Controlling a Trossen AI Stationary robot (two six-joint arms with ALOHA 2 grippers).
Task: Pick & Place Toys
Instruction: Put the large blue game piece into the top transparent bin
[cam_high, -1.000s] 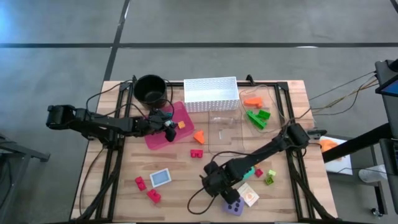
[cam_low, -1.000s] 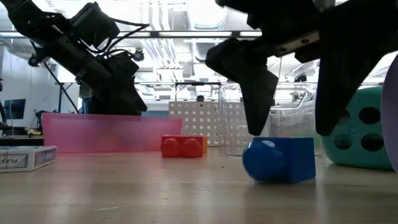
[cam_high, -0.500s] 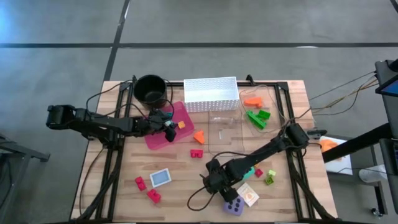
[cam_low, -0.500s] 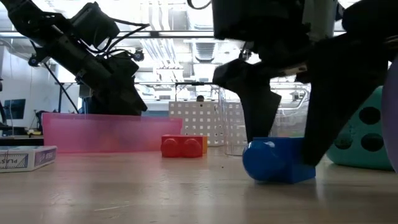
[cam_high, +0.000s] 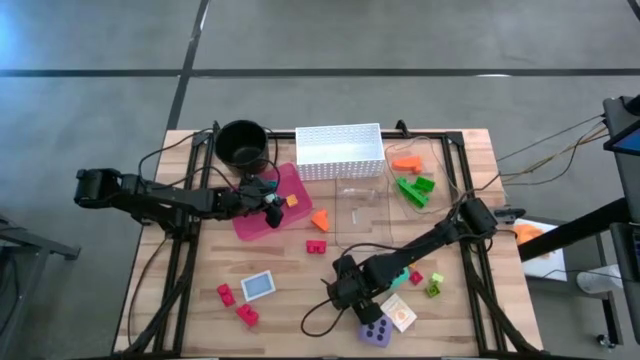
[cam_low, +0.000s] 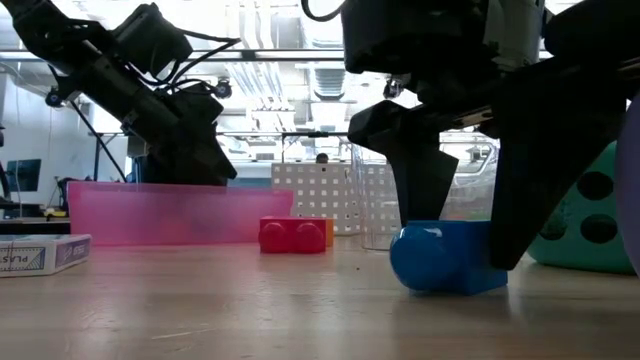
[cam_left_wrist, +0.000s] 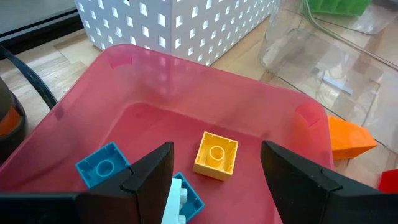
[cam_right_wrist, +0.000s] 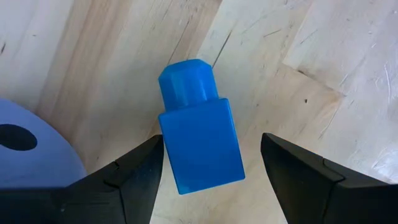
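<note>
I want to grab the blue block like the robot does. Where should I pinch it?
Pinch the blue brick on the two flat sides of its square body, coming straight down from above. It lies on its side on the table, and its round knob would probably slip. The right pincer is open, one finger on each flat side.

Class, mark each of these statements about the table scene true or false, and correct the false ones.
1. The right gripper has its jaws open on either side of a blue brick. True.
2. The blue brick is lifted clear of the table. False: it rests on the wood.
3. The pink tray holds a yellow brick. True.
4. The left gripper grips the yellow brick. False: its jaws are open above the tray, holding nothing.
5. The purple die sits inside the white basket. False: it lies on the table near the right gripper.
</note>
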